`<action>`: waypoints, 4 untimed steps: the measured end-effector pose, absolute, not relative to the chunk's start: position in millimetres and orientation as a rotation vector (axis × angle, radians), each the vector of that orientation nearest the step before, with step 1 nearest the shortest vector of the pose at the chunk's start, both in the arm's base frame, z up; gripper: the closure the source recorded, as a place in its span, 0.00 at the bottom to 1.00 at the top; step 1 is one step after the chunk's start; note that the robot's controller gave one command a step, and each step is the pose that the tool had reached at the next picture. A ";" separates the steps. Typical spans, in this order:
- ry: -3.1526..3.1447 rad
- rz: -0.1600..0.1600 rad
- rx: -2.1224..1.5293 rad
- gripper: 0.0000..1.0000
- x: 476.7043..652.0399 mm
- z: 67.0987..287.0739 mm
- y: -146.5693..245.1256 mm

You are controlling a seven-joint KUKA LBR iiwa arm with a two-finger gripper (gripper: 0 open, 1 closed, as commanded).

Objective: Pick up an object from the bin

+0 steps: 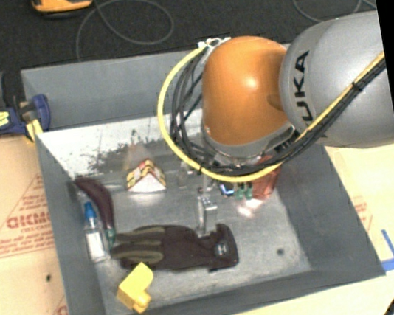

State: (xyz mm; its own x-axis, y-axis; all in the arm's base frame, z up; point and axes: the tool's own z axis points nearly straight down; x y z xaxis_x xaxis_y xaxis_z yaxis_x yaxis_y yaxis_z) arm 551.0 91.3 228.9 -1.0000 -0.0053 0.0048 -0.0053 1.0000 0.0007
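The big orange cap point(242, 93) on the robot arm is closest, in the upper right. Under it the fingers point(207, 217) hang over the right end of a dark glove point(171, 248). The glove lies flat in the lower middle of the grey bin point(322, 237). I cannot tell if the fingers are apart or together. A yellow block point(135, 288) sits lower left, near the glove. A little bottle point(93, 236) lies at the left.
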 end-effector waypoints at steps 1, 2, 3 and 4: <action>-3.143 -0.002 0.005 0.00 551.7 233.0 90.8; -3.147 0.000 0.125 0.00 549.4 204.7 91.1; -3.146 -0.001 0.179 0.00 546.3 185.5 90.2; -3.136 0.000 0.280 0.00 519.9 150.6 42.2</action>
State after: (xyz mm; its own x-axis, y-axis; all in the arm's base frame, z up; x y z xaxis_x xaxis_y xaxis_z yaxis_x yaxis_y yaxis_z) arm 519.9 42.2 150.6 -0.9842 -0.1771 -0.0068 -0.1771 0.9842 -0.0009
